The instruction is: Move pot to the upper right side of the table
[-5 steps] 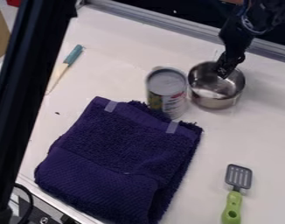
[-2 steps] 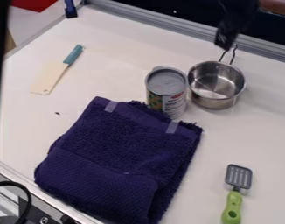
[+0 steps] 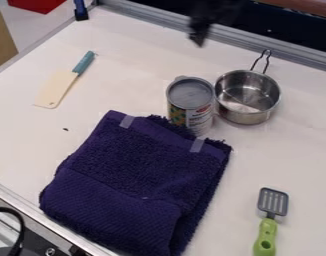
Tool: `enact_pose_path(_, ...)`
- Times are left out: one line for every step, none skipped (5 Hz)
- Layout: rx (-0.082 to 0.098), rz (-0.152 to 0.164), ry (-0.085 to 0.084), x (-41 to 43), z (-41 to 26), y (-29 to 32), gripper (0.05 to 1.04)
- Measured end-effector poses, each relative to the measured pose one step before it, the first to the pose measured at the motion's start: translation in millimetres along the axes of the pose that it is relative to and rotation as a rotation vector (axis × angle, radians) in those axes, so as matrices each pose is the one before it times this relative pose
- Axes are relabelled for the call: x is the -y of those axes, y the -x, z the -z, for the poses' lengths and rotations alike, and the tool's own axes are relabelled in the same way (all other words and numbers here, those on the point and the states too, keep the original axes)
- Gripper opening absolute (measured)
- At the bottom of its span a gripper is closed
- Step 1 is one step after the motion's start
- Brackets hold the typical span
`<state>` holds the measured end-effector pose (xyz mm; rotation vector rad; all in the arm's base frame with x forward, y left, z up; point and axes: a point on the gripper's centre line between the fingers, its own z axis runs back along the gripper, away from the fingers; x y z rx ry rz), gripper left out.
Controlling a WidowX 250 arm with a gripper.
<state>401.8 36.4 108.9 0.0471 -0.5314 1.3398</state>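
Pot [image 3: 248,97] stands upright on the counter [image 3: 119,85], in its upper right part as we view it, open side up, with its bare metal floor visible inside. Its wire handle [image 3: 261,62] points away toward the metal rail [image 3: 166,25] at the far edge. The can [image 3: 190,106] is just beside it on the left; we cannot tell if the two touch. The folded purple towel [image 3: 139,185] lies nearer to us, the slotted spatula [image 3: 271,220] at lower right, the cleaver-shaped knife [image 3: 67,82] well apart at upper left.

End effector [image 3: 200,36] hangs over the far part of the counter, left of the pot and apart from it. We see nothing in its hold; how far open it is, we cannot tell.

Assessment: pot position agrees with the task, so we judge the move complete, or very nearly so. Backing the arm off seems the fitting next step.

Handling notes: we expect thin, stiff, fairly light metal, smooth enough to slip or swivel in a loose pinch. Should we need to adjust it, we favour the rim on the side away from the can, one side of the grip inside the wall and one outside. The wire handle is narrow; held there, the bowl would probably tip or twist. Main risk: a leftward nudge into the can.
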Motion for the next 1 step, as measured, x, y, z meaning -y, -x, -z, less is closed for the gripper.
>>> enact_pose_path(0.018, 0.1281, 0.0293, -32.11, 19.65, -36.97, 0.997)
